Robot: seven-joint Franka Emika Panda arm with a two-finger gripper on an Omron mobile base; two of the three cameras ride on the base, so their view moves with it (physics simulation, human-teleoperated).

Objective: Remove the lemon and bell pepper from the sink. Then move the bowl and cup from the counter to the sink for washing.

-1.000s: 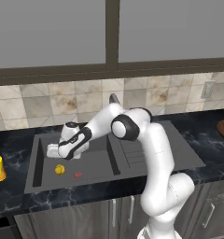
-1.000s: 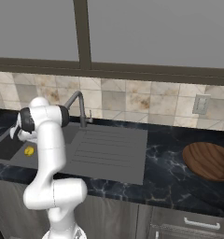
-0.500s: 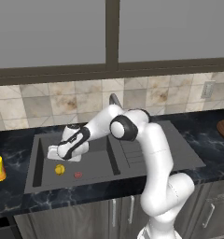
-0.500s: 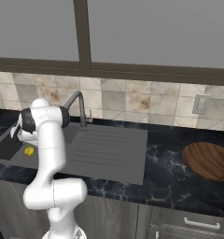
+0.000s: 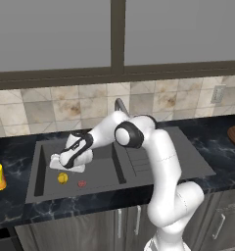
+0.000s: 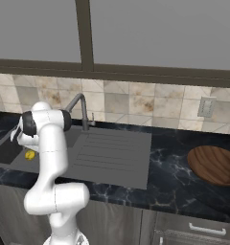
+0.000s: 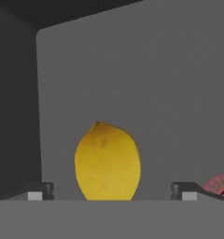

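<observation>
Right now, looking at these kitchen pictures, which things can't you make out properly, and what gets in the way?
- Bowl: cut off by the right edge in both base views.
- Lemon: its lower end is hidden at the bottom of the hand view; partly behind the arm in the right base view.
- Bell pepper: too small in the left base view to show shape; cut off at the hand view's right edge.
- Hand: its fingertips point down into the sink, hidden behind its own body.

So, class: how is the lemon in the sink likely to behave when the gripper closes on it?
The lemon looks rounded, so it may roll on the flat sink floor. Its smooth skin might slip between the open gripper fingers. It probably stays firm.
</observation>
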